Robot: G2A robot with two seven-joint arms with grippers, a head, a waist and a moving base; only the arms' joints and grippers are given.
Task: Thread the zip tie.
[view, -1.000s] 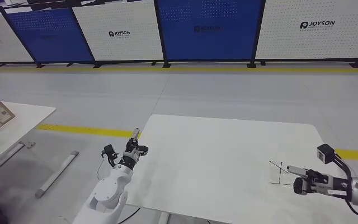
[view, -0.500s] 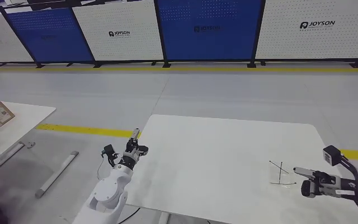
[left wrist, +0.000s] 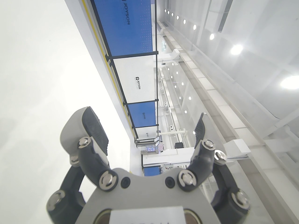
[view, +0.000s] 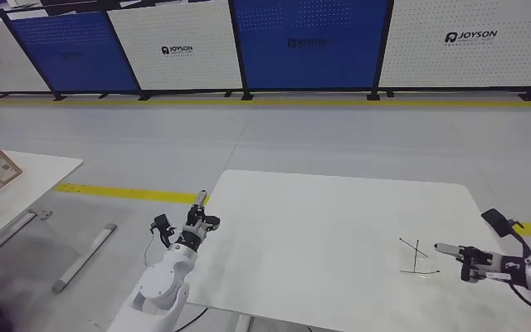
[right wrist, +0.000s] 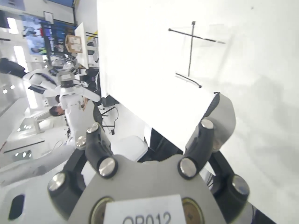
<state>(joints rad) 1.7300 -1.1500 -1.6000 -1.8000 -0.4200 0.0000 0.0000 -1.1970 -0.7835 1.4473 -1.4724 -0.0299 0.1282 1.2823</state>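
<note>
Zip ties (view: pixel 415 247) lie on the white table (view: pixel 315 241) in the lower right of the top view. Two thin black strips are crossed over each other. A third tie (view: pixel 419 270) lies flat just below the cross, and whether the upright strip's end touches it cannot be told.

The right gripper (view: pixel 443 247) sits at the lower right edge of the frame, just right of the ties and pointing toward them without touching. Its jaws stand spread apart with nothing between them; its wrist view shows one grey finger (right wrist: pixel 220 110) over the bare tabletop, with the ties beyond it.

The left gripper (view: pixel 199 201) is in the lower left part of the frame, at the table's left edge, pointing toward the top of the frame. Its jaws are wide apart and empty, well apart from the ties.
</note>
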